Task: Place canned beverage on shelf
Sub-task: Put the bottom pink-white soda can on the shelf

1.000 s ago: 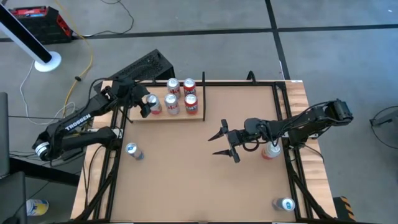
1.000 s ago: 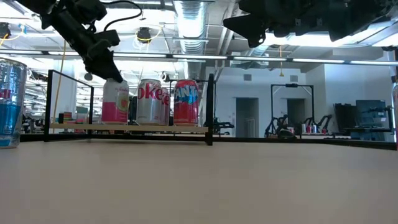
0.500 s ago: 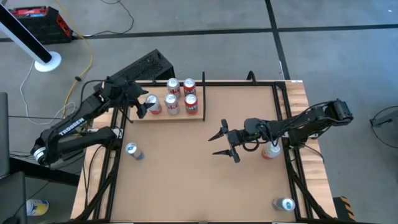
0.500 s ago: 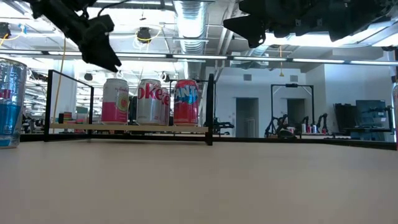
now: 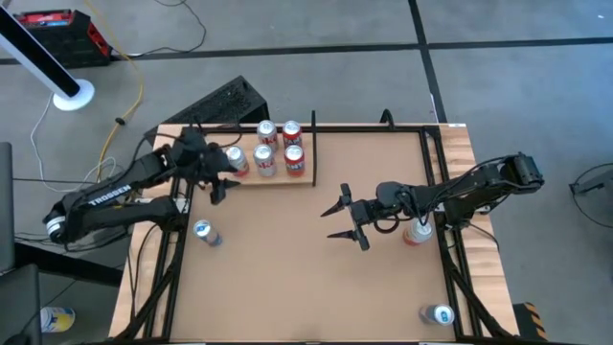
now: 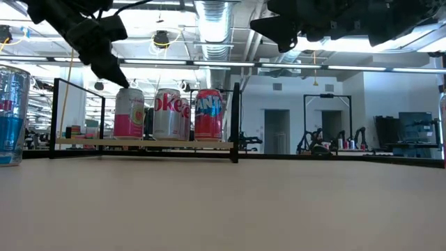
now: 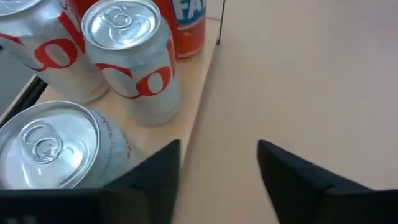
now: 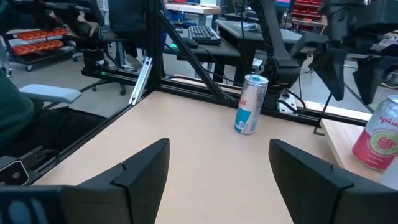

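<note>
The shelf (image 5: 259, 178), a small pale wood board with black rails, lies at the table's far left and also shows in the low view (image 6: 146, 144). Several cans stand upright on it: a pink one (image 5: 236, 159) (image 6: 129, 111) (image 7: 53, 146) at its left end, silver cola cans (image 7: 130, 56) and orange ones (image 6: 208, 113). My left gripper (image 5: 215, 178) (image 7: 217, 155) is open and empty, raised just off the pink can's near-left side. My right gripper (image 5: 343, 220) (image 8: 217, 162) is open and empty above the table's middle.
A blue and silver can (image 5: 204, 232) (image 8: 250, 104) stands on the table near the left rail. A pink can (image 5: 417, 232) stands by my right arm. Another can (image 5: 439, 313) is at the near right corner. Black frame rails (image 5: 442, 172) edge the table.
My left gripper has come away from the pink can's top, toward the table's near side. The pink can stays upright on the shelf.
</note>
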### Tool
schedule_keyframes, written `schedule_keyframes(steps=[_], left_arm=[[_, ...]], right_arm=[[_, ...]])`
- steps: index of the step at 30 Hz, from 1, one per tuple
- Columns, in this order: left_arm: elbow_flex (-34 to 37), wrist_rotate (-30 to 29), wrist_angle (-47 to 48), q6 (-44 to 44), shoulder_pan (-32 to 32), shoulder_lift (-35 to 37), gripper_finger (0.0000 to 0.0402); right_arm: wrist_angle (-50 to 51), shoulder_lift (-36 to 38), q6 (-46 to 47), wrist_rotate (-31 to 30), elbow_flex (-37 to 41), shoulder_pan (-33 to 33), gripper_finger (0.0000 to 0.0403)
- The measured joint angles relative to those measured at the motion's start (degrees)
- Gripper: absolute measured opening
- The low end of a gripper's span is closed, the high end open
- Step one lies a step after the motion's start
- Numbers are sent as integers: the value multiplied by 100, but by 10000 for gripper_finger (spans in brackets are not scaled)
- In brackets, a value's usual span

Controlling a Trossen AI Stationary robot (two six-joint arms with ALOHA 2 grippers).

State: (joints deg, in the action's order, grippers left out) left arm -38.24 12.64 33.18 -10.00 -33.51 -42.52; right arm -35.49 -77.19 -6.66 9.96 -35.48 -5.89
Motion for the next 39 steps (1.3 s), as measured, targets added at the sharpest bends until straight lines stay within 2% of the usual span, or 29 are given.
schedule_keyframes(steps=[7,9,19,23,31,39], left_arm=[[0,-970,136,-294,78,-106,33],[1,-1142,255,-310,73,-214,10],[4,-1244,291,-445,71,-1060,0],[4,-1551,284,-453,71,-1342,0],[7,-1987,-145,-342,71,-1434,0],[7,-3060,-233,-224,67,-1434,0]], right_arm=[[-11,0,-61,0,0,7,297],[-11,0,-55,0,0,5,297],[-8,0,-45,0,0,4,297],[-7,0,-44,2,0,4,297],[83,0,-39,0,0,4,297],[90,0,-33,0,0,4,297]])
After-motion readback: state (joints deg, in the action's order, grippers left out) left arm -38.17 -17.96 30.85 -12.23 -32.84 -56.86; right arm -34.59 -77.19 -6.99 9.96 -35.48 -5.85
